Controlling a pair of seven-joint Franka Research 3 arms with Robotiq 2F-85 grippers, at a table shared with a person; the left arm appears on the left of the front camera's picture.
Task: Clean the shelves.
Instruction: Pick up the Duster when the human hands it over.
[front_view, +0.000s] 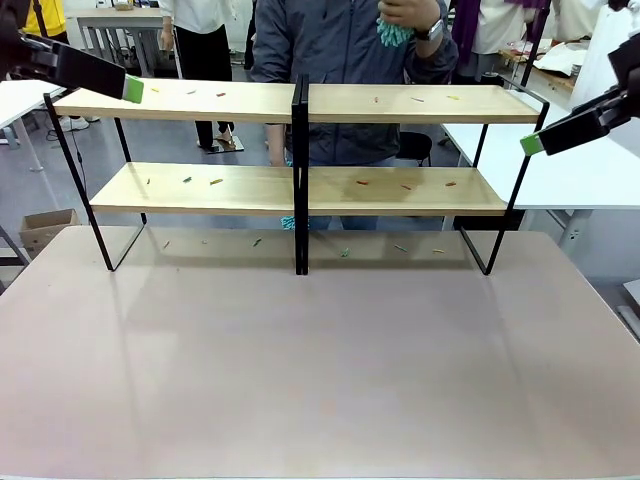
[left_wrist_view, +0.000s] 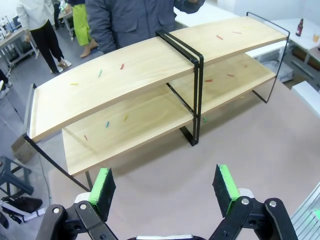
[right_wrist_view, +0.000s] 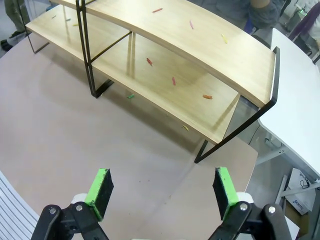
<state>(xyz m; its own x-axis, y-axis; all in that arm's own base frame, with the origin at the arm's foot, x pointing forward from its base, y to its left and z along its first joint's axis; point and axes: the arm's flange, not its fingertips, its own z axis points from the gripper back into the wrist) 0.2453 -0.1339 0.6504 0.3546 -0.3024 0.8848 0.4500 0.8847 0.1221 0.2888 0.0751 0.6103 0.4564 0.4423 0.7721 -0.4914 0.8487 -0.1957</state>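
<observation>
1. The shelves (front_view: 400, 104) stand across the far part of the table (front_view: 320, 380), spanning nearly its full width. A person (front_view: 345, 50) stands just behind them.
2. A broad open stretch of brownish, matte tabletop lies between the rack's feet and the near edge.
3. Rack: four long pale wooden boards, smooth with faint grain, on a thin black metal frame. A black post sits at the centre and open loop ends at both sides.
4. Small coloured scraps (front_view: 216, 182), red, green and yellow, dot all the boards and the table under the lower tier.
5. Left claw (left_wrist_view: 165, 185): jaws spread wide, nothing held, raised off the rack's left end by the upper board's corner.
6. Right claw (right_wrist_view: 161, 192): jaws spread wide, nothing held, raised off the rack's right end, near the frame loop.
7. The person's hand holds a teal cloth (front_view: 392, 35) above the upper boards.
</observation>
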